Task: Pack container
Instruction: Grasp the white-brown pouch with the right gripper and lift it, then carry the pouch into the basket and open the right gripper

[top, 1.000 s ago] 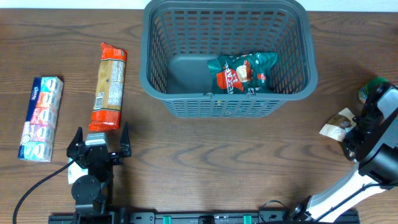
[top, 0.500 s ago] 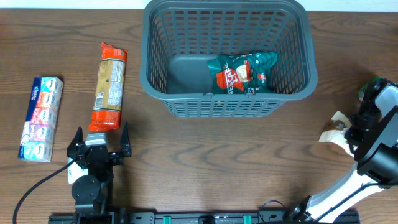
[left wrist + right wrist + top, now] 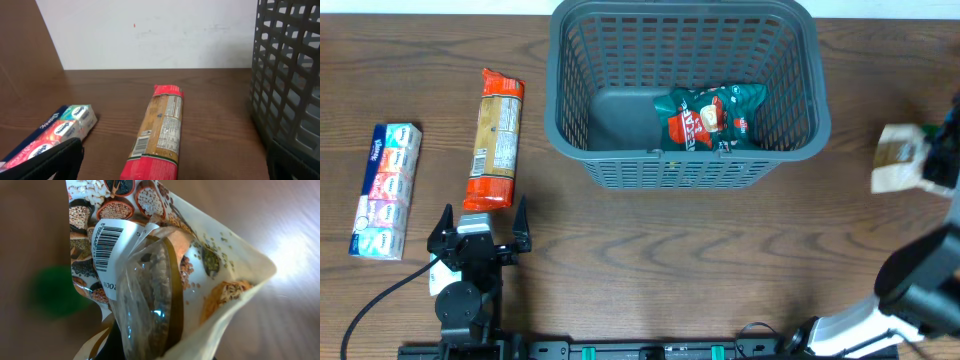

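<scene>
Your right tool [image 3: 930, 165] pinches a grain-printed pouch [image 3: 898, 160] with a barcode label, holding it off the bench [image 3: 720, 260] well to the right of the container [image 3: 680, 170]. The container is a dark grey slotted basket at the far middle, with a green snack bag [image 3: 712, 117] lying in its right half. Your left tool [image 3: 482, 222] rests near the front edge, fingers spread on nothing, just short of an orange cracker packet [image 3: 495, 138], with a tissue pack [image 3: 386, 190] further left.

Inside the basket [image 3: 670, 172], right side: a snack bag [image 3: 710, 115]. Left of the basket, a biscuit pack [image 3: 495, 138]; farther left, tissues [image 3: 386, 190]. Far right, a pouch [image 3: 898, 160], seemingly in mid-air.
</scene>
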